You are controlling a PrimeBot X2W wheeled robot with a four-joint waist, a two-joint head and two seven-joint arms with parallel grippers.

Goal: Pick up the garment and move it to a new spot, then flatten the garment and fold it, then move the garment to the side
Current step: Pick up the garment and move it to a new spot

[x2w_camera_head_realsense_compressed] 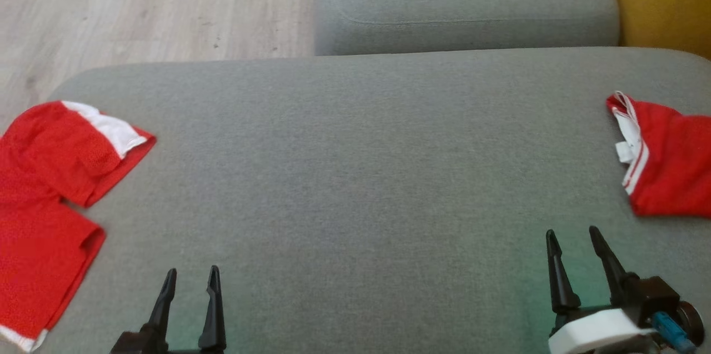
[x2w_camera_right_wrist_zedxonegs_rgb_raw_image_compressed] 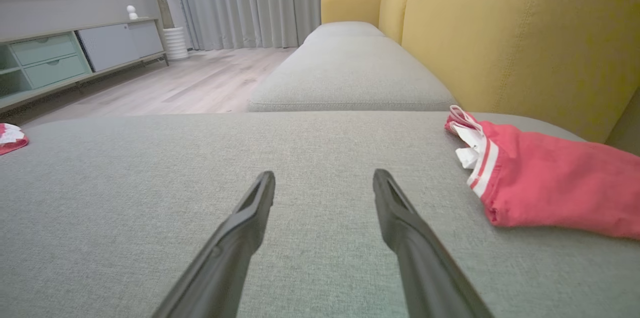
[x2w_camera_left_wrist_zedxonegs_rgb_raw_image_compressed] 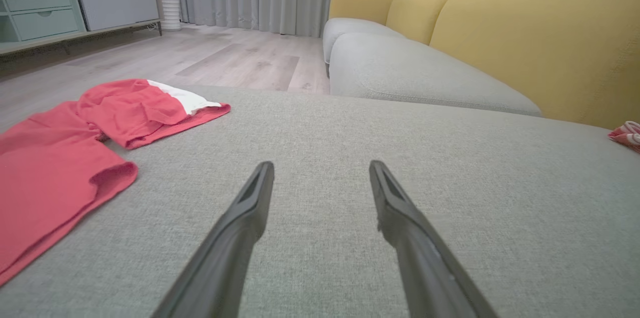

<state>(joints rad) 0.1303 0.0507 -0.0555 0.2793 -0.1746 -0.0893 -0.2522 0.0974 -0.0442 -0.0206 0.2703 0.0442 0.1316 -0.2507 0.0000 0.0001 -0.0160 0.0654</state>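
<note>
The garment [x2w_camera_head_realsense_compressed: 50,176] that looks to be next is the loose red one with a white band, lying rumpled at the left edge of the grey sofa cushion [x2w_camera_head_realsense_compressed: 355,148], with part of it draped over the side. In the left wrist view it [x2w_camera_left_wrist_zedxonegs_rgb_raw_image_compressed: 60,158] sits to the left of the fingers, near but not touched. A second red piece with white stripes [x2w_camera_head_realsense_compressed: 666,165] lies bunched at the far right, by the yellow backrest; which of the two is meant I cannot say for certain.

The left gripper [x2w_camera_head_realsense_compressed: 192,270] and the right gripper [x2w_camera_head_realsense_compressed: 571,232] both hover low over bare cushion, jaws spread wide and holding nothing.

The cloth looks thin, light and limp, possibly a mesh knit. It should sag and bunch when lifted, and may drag on the rough upholstery. A pinch at the raised fold near the white band, or at two corners of the hem, would likely keep it from collapsing into a wad.
</note>
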